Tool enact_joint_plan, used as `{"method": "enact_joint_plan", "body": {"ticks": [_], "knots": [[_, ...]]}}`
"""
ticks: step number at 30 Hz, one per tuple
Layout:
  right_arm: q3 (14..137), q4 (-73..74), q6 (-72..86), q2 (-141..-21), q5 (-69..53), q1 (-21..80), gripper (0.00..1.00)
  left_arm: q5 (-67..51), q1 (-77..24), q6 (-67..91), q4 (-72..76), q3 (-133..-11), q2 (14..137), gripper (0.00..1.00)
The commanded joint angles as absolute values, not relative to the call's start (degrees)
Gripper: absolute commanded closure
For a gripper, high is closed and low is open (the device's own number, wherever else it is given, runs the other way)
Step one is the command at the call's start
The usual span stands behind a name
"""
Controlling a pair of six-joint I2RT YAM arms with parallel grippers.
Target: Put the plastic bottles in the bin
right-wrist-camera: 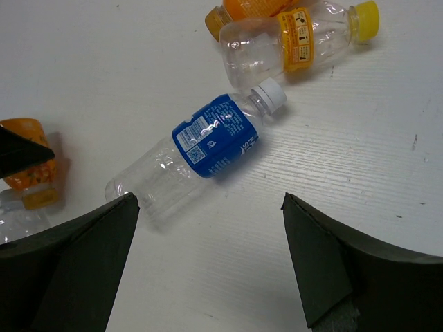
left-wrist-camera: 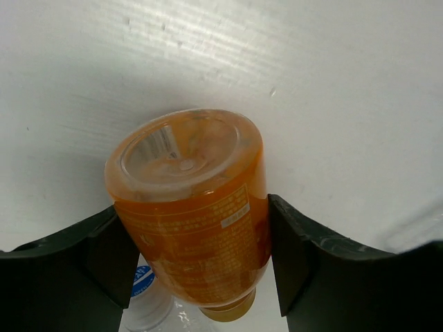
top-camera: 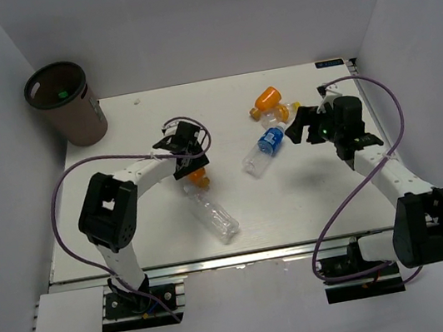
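- Right now my left arm is folded at the elbow, forearm reaching far and right, with the left gripper (top-camera: 185, 148) tipped down at mid-table.
- Its fingers (left-wrist-camera: 114, 259) are clamped on the orange bottle (left-wrist-camera: 194, 228), which lies on the table (top-camera: 115, 132); I see no gap on either side.
- Just near of that lies the long clear bottle (top-camera: 214, 215).
- My right arm stretches far and left, and the right gripper (top-camera: 304, 126) hangs spread wide and holds nothing, to the right of the blue-labelled bottle (right-wrist-camera: 208, 142).
- Farther off, the yellow-capped bottle (right-wrist-camera: 297, 38) touches a second orange bottle (top-camera: 266, 98).
- At the far left corner stands the bin (top-camera: 84, 120), well apart from both grippers.
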State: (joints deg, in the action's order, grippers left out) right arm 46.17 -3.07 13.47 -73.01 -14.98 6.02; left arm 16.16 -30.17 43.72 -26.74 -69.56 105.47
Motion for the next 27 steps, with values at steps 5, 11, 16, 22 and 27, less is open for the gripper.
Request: {"method": "enact_joint_plan", "body": {"ticks": [5, 11, 16, 22, 27], "knots": [[47.72, -5.10, 13.89, -74.00, -16.61, 6.06, 0.11, 22.31, -29.97, 41.49, -28.47, -81.98, 103.62, 0.56], [46.76, -7.11, 13.45, -73.04, -19.86, 6.06, 0.11, 26.01, -18.75, 39.20, -33.66, -100.87, 106.35, 0.57], [45.00, -9.31, 12.13, -70.58, -19.86, 6.06, 0.11, 25.04, -3.01, 37.98, -25.23, -109.40, 105.29, 0.57], [44.65, -10.20, 11.08, -70.84, -19.25, 6.06, 0.11, 33.73, 5.18, 35.25, -19.16, -115.92, 107.84, 0.50], [45.61, -9.32, 10.81, -72.33, -19.34, 6.06, 0.11, 37.88, 8.70, 35.07, -21.00, -126.63, 116.61, 0.46]]}}
